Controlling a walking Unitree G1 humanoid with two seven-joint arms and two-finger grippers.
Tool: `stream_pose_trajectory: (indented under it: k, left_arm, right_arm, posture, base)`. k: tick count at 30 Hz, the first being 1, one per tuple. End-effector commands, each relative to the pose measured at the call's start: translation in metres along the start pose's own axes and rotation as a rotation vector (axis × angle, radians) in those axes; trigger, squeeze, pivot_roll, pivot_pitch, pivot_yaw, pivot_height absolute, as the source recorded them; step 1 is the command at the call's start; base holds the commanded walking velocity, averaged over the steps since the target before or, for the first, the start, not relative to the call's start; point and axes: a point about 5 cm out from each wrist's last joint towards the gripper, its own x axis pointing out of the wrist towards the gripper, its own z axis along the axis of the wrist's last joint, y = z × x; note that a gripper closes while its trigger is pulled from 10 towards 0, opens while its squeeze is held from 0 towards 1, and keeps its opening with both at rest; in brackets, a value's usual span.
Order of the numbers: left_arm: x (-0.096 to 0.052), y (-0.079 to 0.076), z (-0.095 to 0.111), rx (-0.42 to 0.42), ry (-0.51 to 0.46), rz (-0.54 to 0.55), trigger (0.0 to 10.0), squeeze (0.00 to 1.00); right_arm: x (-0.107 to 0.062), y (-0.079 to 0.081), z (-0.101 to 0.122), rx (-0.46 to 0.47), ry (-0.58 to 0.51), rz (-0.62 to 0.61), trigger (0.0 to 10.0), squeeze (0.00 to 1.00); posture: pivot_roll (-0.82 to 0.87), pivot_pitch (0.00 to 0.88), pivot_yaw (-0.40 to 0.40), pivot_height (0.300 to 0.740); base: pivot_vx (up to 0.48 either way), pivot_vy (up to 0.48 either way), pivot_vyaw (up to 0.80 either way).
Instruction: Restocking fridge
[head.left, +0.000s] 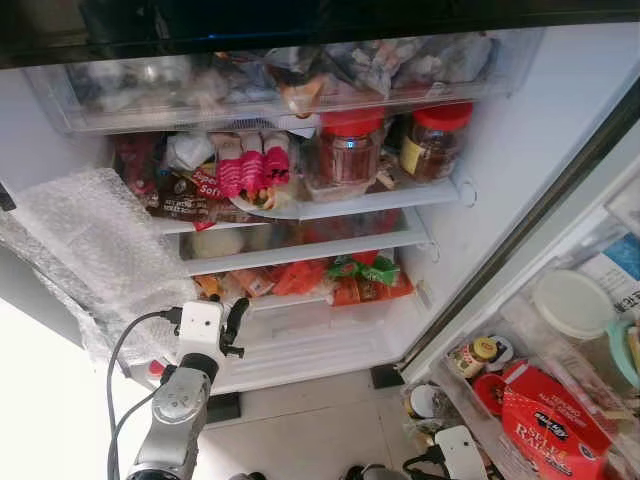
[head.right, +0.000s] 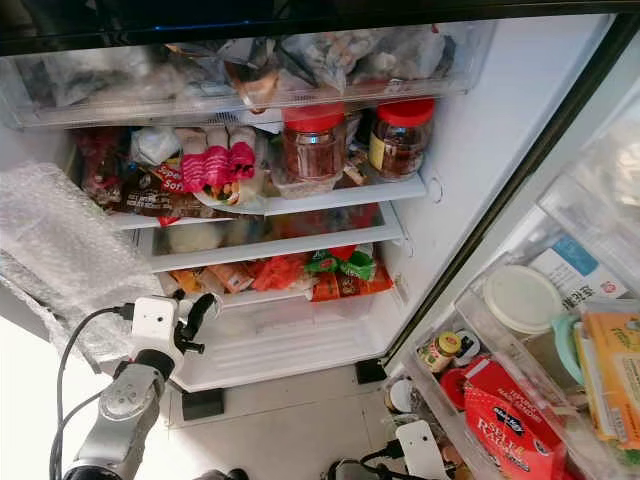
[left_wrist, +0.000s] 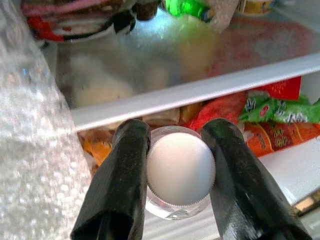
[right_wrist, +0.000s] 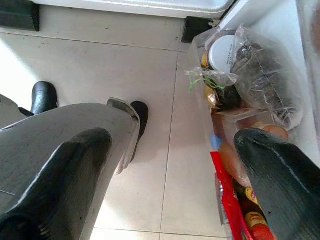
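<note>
Left gripper (left_wrist: 177, 175) clamped on white-capped jar (left_wrist: 181, 170), lower left of frame; I next place it on fridge shelf (head.left: 320, 335). Right gripper (right_wrist: 185, 175) idle, wide open.

Open fridge (head.right: 470, 150); left gripper (head.right: 195, 318) raised near lower shelf; two red-lidded jars (head.right: 314, 142) above.

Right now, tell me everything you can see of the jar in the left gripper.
The jar is small, with a round white lid ribbed around its edge and a clear body, glass or plastic, showing beneath the lid. Its contents cannot be made out. The left gripper is shut on it, one black finger pressed to each side of the lid. It is held in front of the fridge's lower shelves, beside the bubble wrap, touching nothing else visible.
</note>
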Motion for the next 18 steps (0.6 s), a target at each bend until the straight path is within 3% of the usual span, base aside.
stream_pose_trajectory:
  k: [1,18]
  left_arm:
    - [0.0013,-0.0011,0.0065,-0.004,-0.039,0.000,10.0,0.00]
    - [0.0007,-0.0012,0.0077,-0.006,-0.042,-0.003,10.0,0.00]
  right_arm:
    - [-0.0028,0.0006,-0.0106,0.006,0.028,0.003,10.0,0.00]
    - [-0.0024,0.0013,-0.0101,0.010,0.028,0.002,10.0,0.00]
  posture:
    - [-0.12,0.198,-0.042,0.740]
    - [-0.13,0.202,-0.039,0.740]
  base:
    - [0.000,0.000,0.00]
    - [0.000,0.000,0.00]
